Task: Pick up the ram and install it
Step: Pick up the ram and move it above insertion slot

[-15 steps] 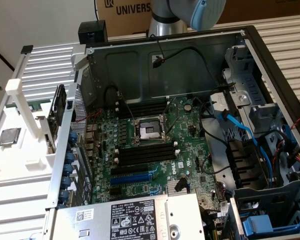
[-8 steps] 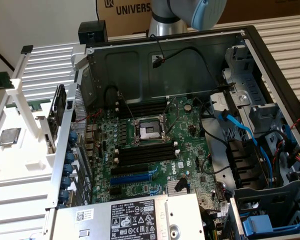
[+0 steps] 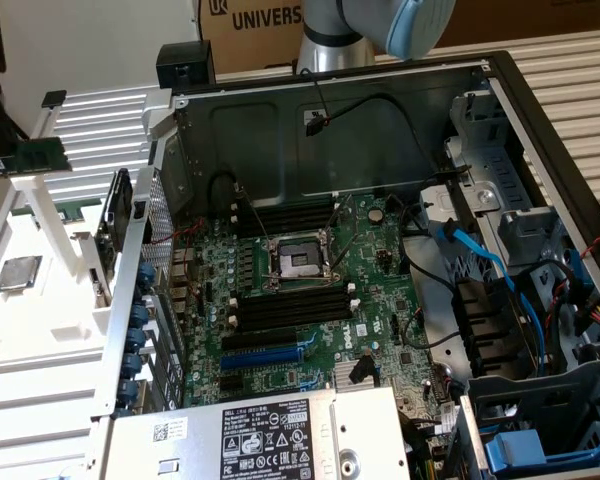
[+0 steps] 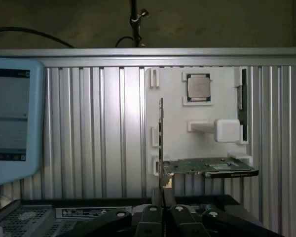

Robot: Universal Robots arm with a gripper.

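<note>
The ram (image 3: 35,153), a flat green stick, is held in your gripper above the white plastic rack (image 3: 25,325) at the exterior view's upper left. Your gripper (image 4: 163,196) has its dark fingers closed on the ram.

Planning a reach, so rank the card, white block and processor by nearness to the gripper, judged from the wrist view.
From the gripper:
1. the card, at the near edge of the holder.
2. the white block, mid-holder, beyond the card.
3. the processor, in its pocket at the holder's far end.
</note>
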